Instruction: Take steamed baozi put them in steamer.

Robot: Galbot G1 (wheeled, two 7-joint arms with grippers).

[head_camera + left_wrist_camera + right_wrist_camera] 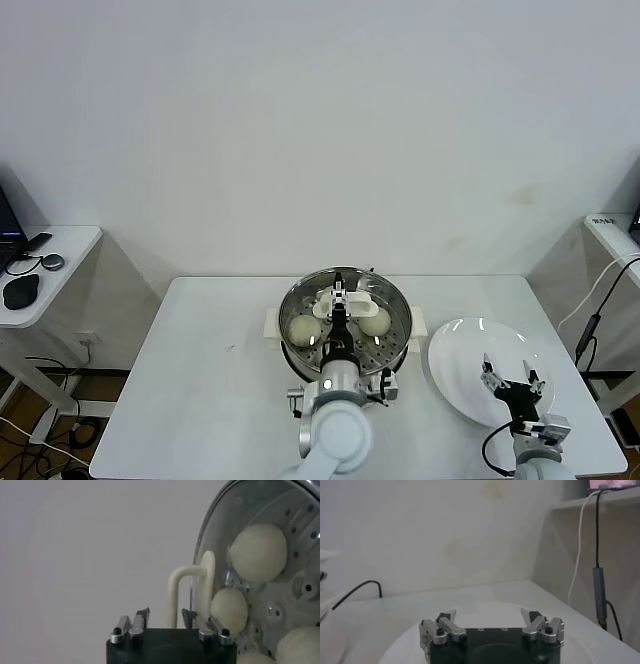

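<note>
- Several baozi (304, 328) (374, 321) are seen in the steamer (392, 300).
- The left gripper (339, 292) is held over the steamer, jaws parted.
- The right gripper (510, 378) is held open over the white plate (455, 350).

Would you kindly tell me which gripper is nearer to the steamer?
Left. The left gripper sits over the steamer, above the baozi; the right gripper hovers over the white plate beside it.

I'm seeing a shiny perforated metal steamer (296, 302), smooth matt dough baozi (258, 551), a glossy white plate (455, 352), a matt white table (200, 380).
</note>
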